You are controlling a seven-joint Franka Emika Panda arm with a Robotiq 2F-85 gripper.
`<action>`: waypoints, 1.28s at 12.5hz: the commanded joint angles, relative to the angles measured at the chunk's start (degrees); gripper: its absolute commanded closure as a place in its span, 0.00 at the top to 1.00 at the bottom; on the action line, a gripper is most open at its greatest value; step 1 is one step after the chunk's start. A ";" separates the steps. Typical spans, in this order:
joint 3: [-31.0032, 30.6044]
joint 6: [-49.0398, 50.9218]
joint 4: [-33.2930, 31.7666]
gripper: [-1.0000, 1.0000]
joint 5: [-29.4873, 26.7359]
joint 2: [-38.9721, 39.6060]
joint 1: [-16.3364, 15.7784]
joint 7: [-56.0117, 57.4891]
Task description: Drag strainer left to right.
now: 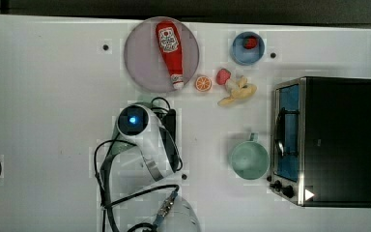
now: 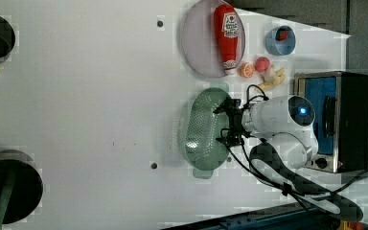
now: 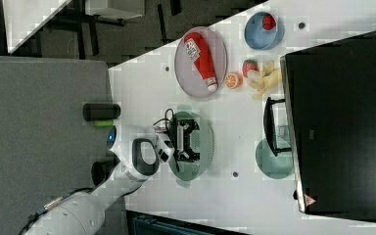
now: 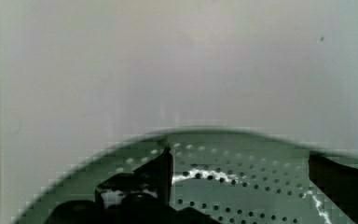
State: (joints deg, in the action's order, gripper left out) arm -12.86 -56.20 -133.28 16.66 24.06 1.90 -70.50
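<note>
The gripper (image 3: pixel 188 138) hangs wide open over the strainer (image 3: pixel 203 147), which sits just below the plate (image 3: pixel 186 66).

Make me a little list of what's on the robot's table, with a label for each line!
table: white top
strainer: mint-green, dotted with holes, under the gripper
gripper: open, over the strainer's bowl
mug: mint-green, beside the toaster oven
toaster oven: black, glass door shut
plate: grey-lilac, holds the ketchup bottle
ketchup bottle: red, lying on its side
blue bowl: something red inside
toy food: orange slice, strawberry and banana between plate and oven
</note>
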 commanded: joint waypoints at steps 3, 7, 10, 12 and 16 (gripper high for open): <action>6.67 -0.28 0.03 1.00 0.70 -1.45 1.46 8.85; 10.46 -0.40 -0.04 1.00 0.69 -1.44 1.76 13.45; 13.70 -1.15 -0.03 1.00 0.69 -1.44 1.90 18.59; 15.70 -1.56 -0.06 1.00 0.69 -1.44 1.92 19.36; 16.90 -1.55 -0.06 1.00 0.69 -1.47 1.92 19.55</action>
State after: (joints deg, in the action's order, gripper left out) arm 3.40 -57.52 -133.73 17.30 23.89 3.12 -53.27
